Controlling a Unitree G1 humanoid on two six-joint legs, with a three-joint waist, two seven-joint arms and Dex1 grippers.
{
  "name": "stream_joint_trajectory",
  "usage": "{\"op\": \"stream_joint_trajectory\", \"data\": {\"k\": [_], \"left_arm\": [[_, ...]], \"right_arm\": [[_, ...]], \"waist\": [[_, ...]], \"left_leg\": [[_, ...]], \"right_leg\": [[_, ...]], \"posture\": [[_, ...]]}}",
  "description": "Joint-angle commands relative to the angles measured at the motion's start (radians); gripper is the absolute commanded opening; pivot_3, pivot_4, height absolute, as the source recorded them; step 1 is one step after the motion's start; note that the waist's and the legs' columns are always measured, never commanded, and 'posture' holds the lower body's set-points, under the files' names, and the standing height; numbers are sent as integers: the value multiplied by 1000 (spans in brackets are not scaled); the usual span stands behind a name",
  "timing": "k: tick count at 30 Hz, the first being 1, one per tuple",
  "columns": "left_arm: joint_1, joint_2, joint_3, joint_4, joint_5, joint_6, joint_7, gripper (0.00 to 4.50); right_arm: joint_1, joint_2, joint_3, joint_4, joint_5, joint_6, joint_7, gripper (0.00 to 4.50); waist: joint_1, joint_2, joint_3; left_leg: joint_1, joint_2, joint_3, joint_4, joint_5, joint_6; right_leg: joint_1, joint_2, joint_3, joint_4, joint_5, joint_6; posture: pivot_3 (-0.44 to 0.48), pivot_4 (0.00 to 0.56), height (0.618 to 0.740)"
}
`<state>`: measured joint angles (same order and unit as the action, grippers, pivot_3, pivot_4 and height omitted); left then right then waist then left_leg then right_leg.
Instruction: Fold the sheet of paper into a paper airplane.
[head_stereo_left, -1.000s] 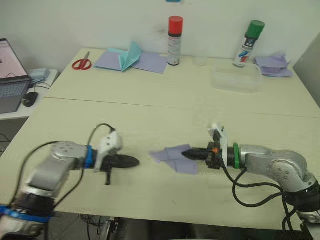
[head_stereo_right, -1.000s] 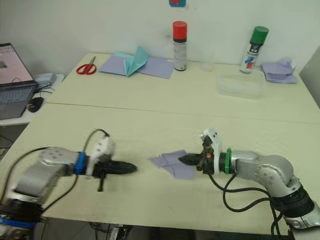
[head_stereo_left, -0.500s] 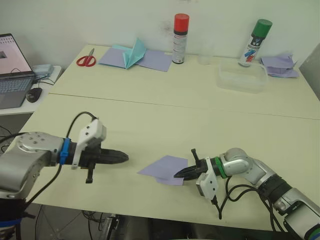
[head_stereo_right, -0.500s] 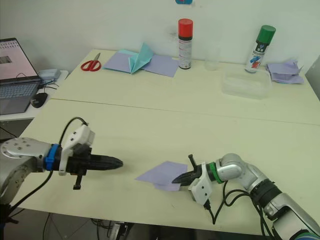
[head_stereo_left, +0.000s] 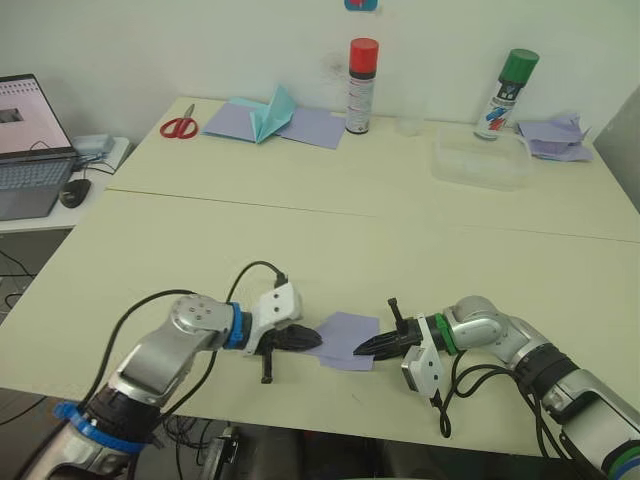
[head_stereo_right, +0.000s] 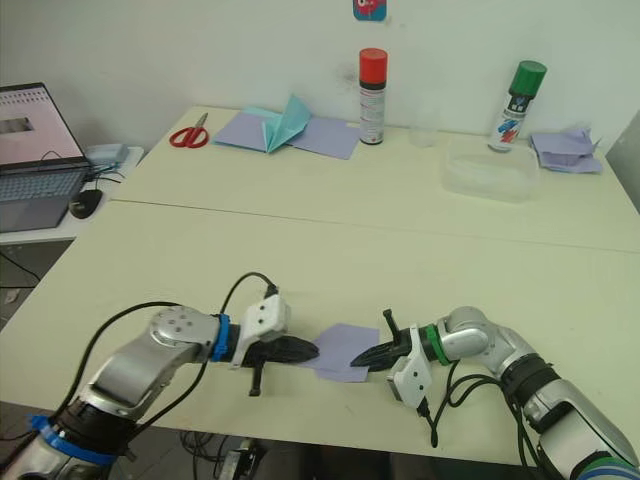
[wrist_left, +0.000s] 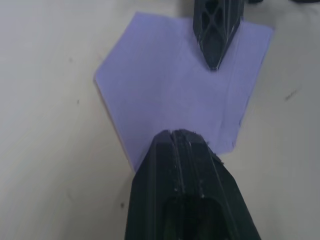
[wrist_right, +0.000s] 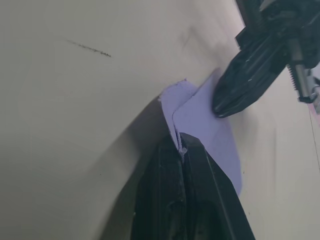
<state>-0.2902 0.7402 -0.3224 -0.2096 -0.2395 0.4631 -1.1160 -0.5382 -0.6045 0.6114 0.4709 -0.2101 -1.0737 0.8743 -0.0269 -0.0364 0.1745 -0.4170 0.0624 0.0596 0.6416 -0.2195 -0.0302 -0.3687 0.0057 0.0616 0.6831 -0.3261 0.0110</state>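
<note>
The sheet of paper lies near the front edge of the table, between the two grippers. It is partly folded, with one pointed end and a raised crease line visible in the left wrist view.

The left gripper lies low over the table with its fingers pressed together, their tips resting on the sheet's left end. The left wrist view shows no paper between the fingers; they bear down on top of it.

The right gripper approaches from the opposite side, rolled onto its side. Its fingers are clamped on the sheet's right edge: the right wrist view shows a thin fold of lavender paper pinched between the tips and standing up from the table surface.

At the far side of the table stand a red-capped spray can and a green-capped spray can, well apart. Red-handled scissors lie near a teal folded paper. A clear plastic container sits beside the green-capped can. A laptop occupies a side desk on the left.
</note>
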Motion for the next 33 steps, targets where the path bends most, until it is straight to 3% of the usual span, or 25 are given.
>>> {"op": "stream_joint_trajectory", "data": {"k": [1, 3, 4, 8, 10, 13, 16, 19, 22, 26, 30, 33], "left_arm": [[7, 3, -74, 72, 94, -40, 3, 0], [4, -6, -90, 98, 109, -44, 8, 0], [-1, -12, -95, 112, 118, -48, 13, 0], [-5, -28, -102, 144, 131, -80, 13, 0], [6, -27, -96, 135, 121, -93, 6, 0], [33, 4, -67, 97, 91, -95, -21, 0], [62, 59, -37, 82, 87, -84, -47, 0], [74, 78, -32, 93, 95, -96, -51, 0], [75, 70, -33, 94, 102, -102, -46, 0], [80, 58, -28, 63, 93, -88, -40, 0], [103, 73, -24, 49, 97, -90, -43, 0], [116, 83, -20, 38, 95, -84, -47, 0]], "right_arm": [[36, -50, 1, -20, 33, 47, 51, 981], [59, -95, -7, -75, 75, 80, 79, 1812], [72, -120, -11, -107, 99, 100, 95, 1992], [141, -229, -58, -268, 218, 215, 144, 3389], [212, -309, -91, -394, 345, 359, 186, 4065], [354, -429, -174, -679, 699, 854, 128, 4065], [367, -501, -227, -869, 1269, 1463, -132, 4065], [319, -474, -272, -886, 1540, 1732, -306, 4065], [259, -415, -287, -807, 1771, 1929, -542, 4065], [213, -321, -292, -697, 2029, 2024, -807, 4065], [201, -243, -286, -616, 2158, 2044, -1034, 4065], [203, -193, -311, -587, 2181, 2067, -1112, 4065]], "waist": [[2, 2, -2], [4, 4, -3], [6, 4, -3], [14, 5, -4], [13, 6, -5], [19, 7, -6], [-9, 6, -6], [-22, 5, -6], [-22, 5, -6], [-22, 4, -6], [-23, 4, -6], [-26, 3, -7]], "left_leg": [[1, 0, 0, 0, 0, 0], [3, -2, 0, 2, -1, 1], [5, -2, 0, 2, -1, 2], [18, -5, 1, 1, -4, 6], [19, -5, 1, 1, -4, 7], [19, -4, 0, 1, -4, 7], [19, -1, 0, -1, -4, 6], [20, 0, 0, -4, -4, 6], [19, 0, 0, -6, -4, 6], [16, -2, 1, -6, -4, 6], [16, -2, 2, -8, -4, 6], [17, -2, 3, -10, -4, 6]], "right_leg": [[1, 0, 0, 0, 0, 0], [5, -2, 0, -1, 0, 0], [7, -2, 0, -1, 0, 0], [22, -7, 0, -3, -2, -2], [23, -7, 0, -3, -2, -2], [23, -8, -1, -3, -2, -2], [22, -8, -3, -2, -2, -3], [22, -7, -5, -2, -3, -4], [19, -6, -5, -2, -4, -3], [16, -6, -3, -3, -4, -3], [15, -6, -1, -4, -6, 1], [15, -5, 0, -4, -6, 2]], "posture": [[0, 150, 740], [0, 150, 740], [0, 150, 740], [0, 150, 740], [0, 150, 740], [0, 150, 740], [0, 150, 740], [0, 150, 740], [0, 150, 740], [0, 150, 740], [0, 150, 740], [0, 150, 740]]}}
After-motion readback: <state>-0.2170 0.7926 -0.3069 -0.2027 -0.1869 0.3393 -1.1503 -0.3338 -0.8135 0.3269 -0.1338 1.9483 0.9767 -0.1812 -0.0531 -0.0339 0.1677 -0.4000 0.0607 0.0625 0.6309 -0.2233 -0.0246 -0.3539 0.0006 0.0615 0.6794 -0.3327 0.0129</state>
